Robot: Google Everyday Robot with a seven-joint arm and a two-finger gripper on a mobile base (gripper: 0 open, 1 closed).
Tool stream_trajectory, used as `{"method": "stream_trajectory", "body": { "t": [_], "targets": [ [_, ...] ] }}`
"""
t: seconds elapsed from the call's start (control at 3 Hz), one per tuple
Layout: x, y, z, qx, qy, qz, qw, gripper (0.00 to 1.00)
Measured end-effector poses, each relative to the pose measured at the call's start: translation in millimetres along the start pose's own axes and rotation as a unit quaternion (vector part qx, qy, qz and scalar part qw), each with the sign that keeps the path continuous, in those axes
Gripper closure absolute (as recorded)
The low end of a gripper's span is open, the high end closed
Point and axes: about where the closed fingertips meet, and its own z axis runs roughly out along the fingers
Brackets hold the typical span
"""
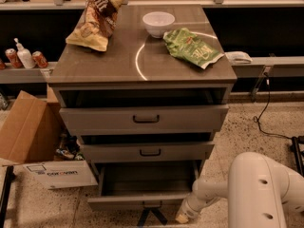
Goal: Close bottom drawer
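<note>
The bottom drawer [142,201] of the grey-brown cabinet [142,77] is pulled out, its empty inside showing. Its flat front carries a small black bar handle [152,204]. My gripper [152,216] is at the bottom edge of the camera view, to the right of that handle and close against the drawer front. My white arm [209,194] reaches to it from the lower right. The middle drawer [147,152] and the tall top drawer [145,118] also stand a little way out.
On the cabinet top lie a brown chip bag [95,20], a white bowl [158,23] and a green chip bag [191,46]. An open cardboard box [28,132] and a white box [59,174] sit on the floor at left. A cable [263,113] runs at right.
</note>
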Motion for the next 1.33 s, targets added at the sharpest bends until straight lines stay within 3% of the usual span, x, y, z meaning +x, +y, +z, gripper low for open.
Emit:
{"method": "stream_trajectory", "body": {
  "t": [0.33,0.67,1.33],
  "targets": [
    [-7.6,-16.5,-2.6,0.038,-0.011,-0.011,0.9992,1.0],
    [-20.3,-40.4,-11.5,0.083,-0.034,-0.03,0.9955,1.0],
    [-59.6,-85.6,-24.2,0.146,-0.074,-0.078,0.9834,1.0]
  ]
}}
